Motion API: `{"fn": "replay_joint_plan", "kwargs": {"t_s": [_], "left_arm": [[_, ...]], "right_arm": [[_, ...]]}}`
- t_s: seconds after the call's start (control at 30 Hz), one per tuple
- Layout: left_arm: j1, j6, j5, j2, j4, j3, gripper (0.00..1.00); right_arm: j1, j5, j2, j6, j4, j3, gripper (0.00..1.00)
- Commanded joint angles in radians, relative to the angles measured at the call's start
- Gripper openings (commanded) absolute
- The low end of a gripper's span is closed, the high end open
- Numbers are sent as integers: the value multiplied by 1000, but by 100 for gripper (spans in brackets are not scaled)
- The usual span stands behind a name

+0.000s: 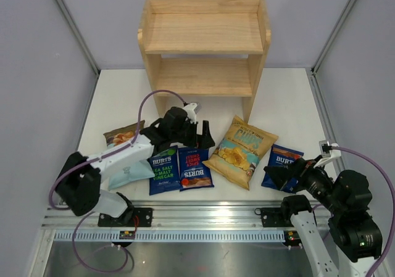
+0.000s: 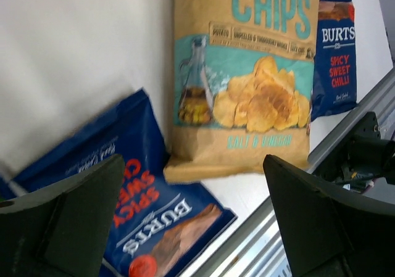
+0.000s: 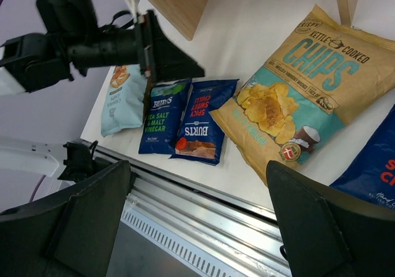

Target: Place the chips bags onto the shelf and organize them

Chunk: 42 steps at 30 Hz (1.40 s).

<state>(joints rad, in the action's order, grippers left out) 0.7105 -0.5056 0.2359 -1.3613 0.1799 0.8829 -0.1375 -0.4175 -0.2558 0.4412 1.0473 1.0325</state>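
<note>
The wooden shelf (image 1: 203,42) stands at the back with both tiers bare. Five bags lie flat in front of it: a pale blue cassava bag (image 1: 126,160) partly under my left arm, two dark blue BURTS bags (image 1: 163,171) (image 1: 195,169) side by side, the yellow-and-teal chips bag (image 1: 241,150), and a third BURTS bag (image 1: 282,163) at the right. My left gripper (image 1: 200,138) is open and empty above the spicy BURTS bag (image 2: 154,215), next to the yellow bag (image 2: 247,79). My right gripper (image 1: 281,177) is open and empty over the third BURTS bag's near edge (image 3: 373,166).
An aluminium rail (image 1: 210,218) runs along the table's near edge, under my right gripper (image 3: 197,227). Grey walls and frame posts close in the sides. My left arm (image 3: 92,42) reaches across the left bags. The shelf's side panel (image 3: 179,2) stands behind the bags.
</note>
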Motion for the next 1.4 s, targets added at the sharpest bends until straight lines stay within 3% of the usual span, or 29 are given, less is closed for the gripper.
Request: {"fn": "replay_joint_plan", "kwargs": {"t_s": [0.0,0.33,0.63,0.87,1.0,1.17,1.23,1.37], "left_arm": [[10,16,8,-129,-206,122,99],[41,53,106,-485,-263,300,99],[124,-10,19,-571,-283,301,93],[124,-140,57,-579,-477,183,66],[129,-201,48,-547,-560,113,36],[130,-251,28,-477,-683,31,14],[132,-274,16,-437,-744,1,0],[138,-304,3,-382,-842,-76,0]], "right_arm": [[-2,-61,3,-7,29,29,100],[-2,-83,69,19,-6,43,99],[-2,-101,86,37,-18,50,100],[-2,-102,87,39,-18,51,99],[-2,-102,89,40,-20,40,99],[-2,-99,87,42,-23,32,99],[-2,-99,89,42,-27,23,99],[-2,-104,95,54,-36,-6,100]]}}
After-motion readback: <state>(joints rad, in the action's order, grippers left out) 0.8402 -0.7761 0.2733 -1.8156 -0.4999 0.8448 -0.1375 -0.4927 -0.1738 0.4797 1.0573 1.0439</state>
